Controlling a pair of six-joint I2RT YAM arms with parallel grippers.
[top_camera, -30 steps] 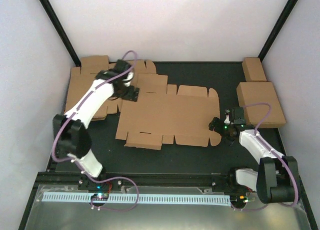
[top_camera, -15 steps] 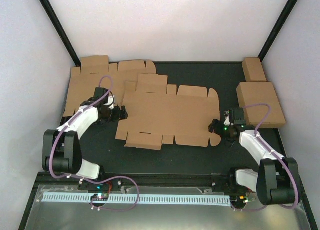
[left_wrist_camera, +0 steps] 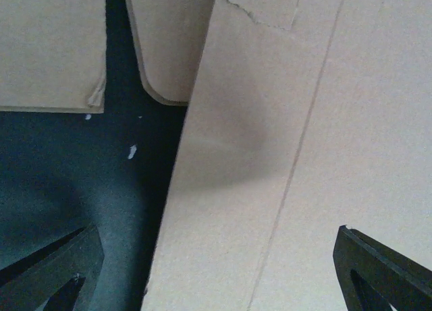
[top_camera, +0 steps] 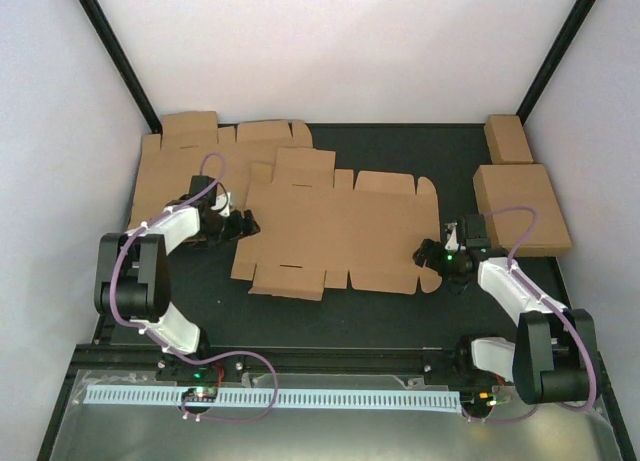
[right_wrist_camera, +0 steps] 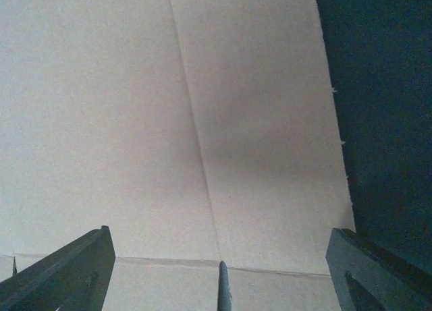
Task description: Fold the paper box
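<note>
Folding looks unstarted: the paper box (top_camera: 335,231) lies flat at mid-frame on the table (top_camera: 400,151); left gripper (top_camera: 243,222) and right gripper (top_camera: 431,253), both spread wide, sit at its side edges.

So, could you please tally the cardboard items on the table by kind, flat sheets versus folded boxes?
Flat die-cut sheets: 2, the paper box in the middle and a second sheet at the far left (I cannot tell whether it is a stack).
Folded boxes: 2, the larger box and the small oblong box behind it.
Total: 4
</note>
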